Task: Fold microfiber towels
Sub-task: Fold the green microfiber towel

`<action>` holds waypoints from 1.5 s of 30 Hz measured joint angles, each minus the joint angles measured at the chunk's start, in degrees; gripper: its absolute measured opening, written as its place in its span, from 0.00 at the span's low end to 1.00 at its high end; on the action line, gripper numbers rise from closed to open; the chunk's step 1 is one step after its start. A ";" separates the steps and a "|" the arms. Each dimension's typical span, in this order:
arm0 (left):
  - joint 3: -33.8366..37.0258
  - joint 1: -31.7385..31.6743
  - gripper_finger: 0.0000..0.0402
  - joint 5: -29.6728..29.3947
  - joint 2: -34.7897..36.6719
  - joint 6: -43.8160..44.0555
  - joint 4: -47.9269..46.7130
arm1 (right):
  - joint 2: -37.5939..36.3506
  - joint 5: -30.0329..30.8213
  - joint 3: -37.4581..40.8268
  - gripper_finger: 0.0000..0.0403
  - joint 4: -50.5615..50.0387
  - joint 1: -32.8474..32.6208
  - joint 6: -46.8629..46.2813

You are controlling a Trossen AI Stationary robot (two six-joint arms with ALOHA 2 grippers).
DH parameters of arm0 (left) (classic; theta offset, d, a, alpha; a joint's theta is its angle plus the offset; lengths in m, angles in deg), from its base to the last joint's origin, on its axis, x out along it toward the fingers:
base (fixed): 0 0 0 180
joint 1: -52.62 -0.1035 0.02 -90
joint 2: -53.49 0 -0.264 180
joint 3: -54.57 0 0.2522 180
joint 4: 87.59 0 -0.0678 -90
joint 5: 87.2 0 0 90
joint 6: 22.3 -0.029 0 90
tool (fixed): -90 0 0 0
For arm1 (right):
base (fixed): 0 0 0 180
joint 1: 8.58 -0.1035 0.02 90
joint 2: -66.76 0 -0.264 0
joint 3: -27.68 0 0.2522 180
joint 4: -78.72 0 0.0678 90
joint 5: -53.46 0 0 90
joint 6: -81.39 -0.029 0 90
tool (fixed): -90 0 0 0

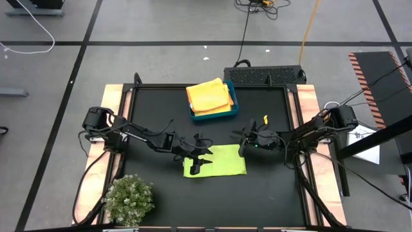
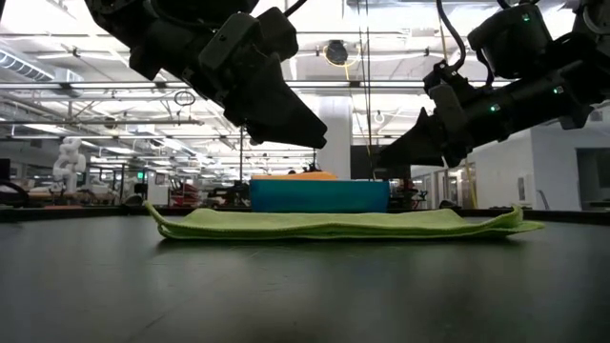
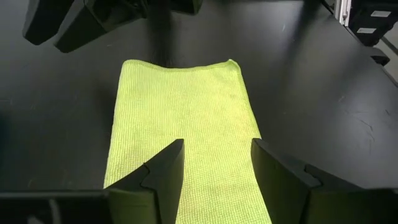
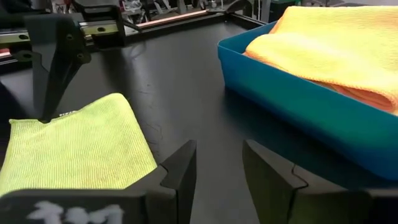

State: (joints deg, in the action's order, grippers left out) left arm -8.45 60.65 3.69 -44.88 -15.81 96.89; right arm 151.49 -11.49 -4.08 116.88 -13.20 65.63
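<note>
A lime green microfiber towel [image 1: 215,161] lies folded flat on the black table, a long rectangle running left to right [image 2: 334,224]. My left gripper [image 1: 203,156] hovers open above the towel's left part. In the left wrist view its fingers [image 3: 214,168] stand apart with the towel [image 3: 180,106] showing between them. My right gripper [image 1: 243,143] hangs open just off the towel's far right corner, over bare table [image 4: 219,165]. The low view shows both grippers [image 2: 319,138] [image 2: 396,157] clear above the cloth. Yellow and orange towels [image 1: 209,96] lie in a blue bin.
The blue bin [image 1: 233,106] stands at the table's far middle, close behind my right gripper [image 4: 298,93]. A small bushy plant [image 1: 129,200] sits at the near left corner. Bare black table lies near and right of the green towel.
</note>
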 joint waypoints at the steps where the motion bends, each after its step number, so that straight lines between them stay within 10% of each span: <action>1: 0.00 0.00 0.46 0.00 0.00 0.06 0.00 | 0.00 -0.20 0.00 0.31 0.02 0.00 -0.03; 45: -0.02 0.81 0.46 -1.42 0.02 -0.16 0.08 | 0.00 -1.56 0.00 0.31 0.07 -0.42 -1.47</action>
State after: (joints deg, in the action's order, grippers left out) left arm -8.47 61.46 2.27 -44.86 -15.97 96.97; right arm 151.49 -13.05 -4.08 116.95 -13.61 64.16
